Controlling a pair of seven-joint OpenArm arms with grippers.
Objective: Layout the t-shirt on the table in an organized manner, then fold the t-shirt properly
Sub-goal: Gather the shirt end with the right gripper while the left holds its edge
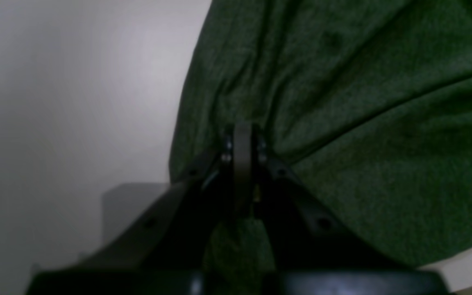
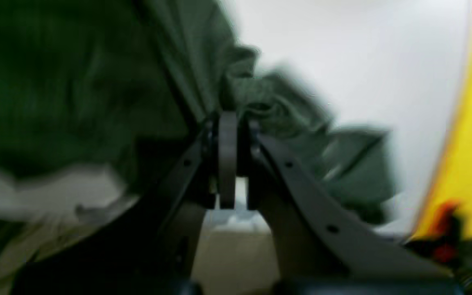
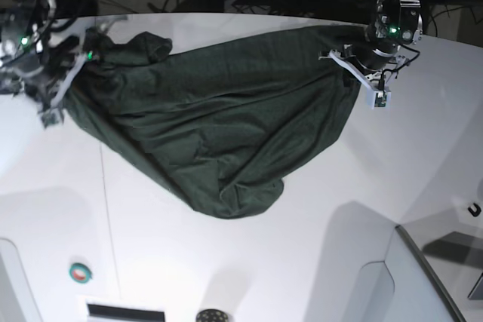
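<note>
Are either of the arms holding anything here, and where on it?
Both hold the t-shirt. The left gripper is shut on fabric at one far end, the right gripper on a bunched edge at the opposite end.

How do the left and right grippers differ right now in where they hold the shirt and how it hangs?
The left gripper pinches the t-shirt at a smooth stretch of its edge; the right gripper clamps a bunched, wrinkled wad. In the base view the left one sits at the right, the right one at the left. Both are shut on cloth, stretching it over the table.
</note>
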